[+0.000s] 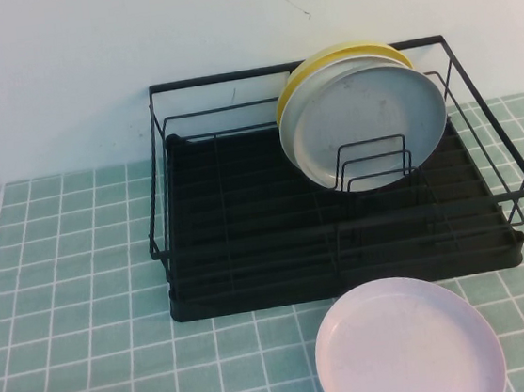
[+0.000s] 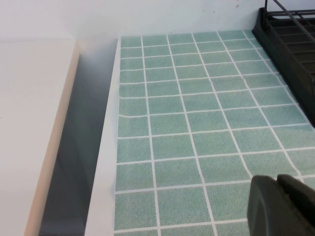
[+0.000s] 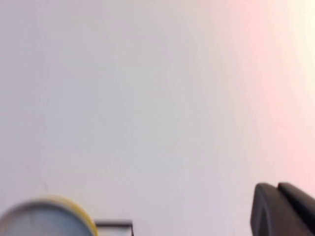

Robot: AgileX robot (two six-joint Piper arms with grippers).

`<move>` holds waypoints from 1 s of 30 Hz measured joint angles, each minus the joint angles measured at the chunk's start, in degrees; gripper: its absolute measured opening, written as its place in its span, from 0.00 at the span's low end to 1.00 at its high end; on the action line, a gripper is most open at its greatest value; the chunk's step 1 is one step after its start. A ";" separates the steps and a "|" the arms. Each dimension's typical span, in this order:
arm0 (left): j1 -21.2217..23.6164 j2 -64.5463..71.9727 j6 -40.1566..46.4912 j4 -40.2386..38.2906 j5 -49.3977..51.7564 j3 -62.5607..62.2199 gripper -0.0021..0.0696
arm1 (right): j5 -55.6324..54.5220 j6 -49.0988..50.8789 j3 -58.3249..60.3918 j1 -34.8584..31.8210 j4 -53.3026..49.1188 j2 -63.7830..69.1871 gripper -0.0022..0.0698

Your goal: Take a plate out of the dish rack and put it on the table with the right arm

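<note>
The light grey plate (image 1: 367,120) stands upright between the wire dividers at the back right of the black dish rack (image 1: 247,226). Another pale plate and a yellow plate (image 1: 341,55) stand close behind it. Neither arm shows in the high view. In the right wrist view my right gripper (image 3: 277,189) is shut and empty and faces the white wall. The top of a grey plate (image 3: 42,221) with the yellow plate's rim (image 3: 81,212) behind it shows low down, apart from the gripper. In the left wrist view my left gripper (image 2: 277,183) is shut and empty above the green tiled table (image 2: 197,123).
A pale pinkish-white plate (image 1: 407,345) lies flat on the table (image 1: 75,302) just in front of the rack. The rack's corner (image 2: 290,34) shows in the left wrist view. The table's left edge (image 2: 106,162) drops to a gap beside a white surface.
</note>
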 joint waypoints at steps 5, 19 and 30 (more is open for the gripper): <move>0.00 0.00 0.00 0.00 0.00 0.00 0.02 | -13.70 1.28 0.00 0.00 0.00 0.00 0.03; 0.00 0.00 0.00 0.00 0.00 0.00 0.02 | 29.02 0.00 -27.38 0.00 -3.87 9.80 0.03; 0.00 0.00 0.00 0.00 0.00 0.00 0.02 | 49.15 -25.38 -54.80 0.00 9.18 47.44 0.03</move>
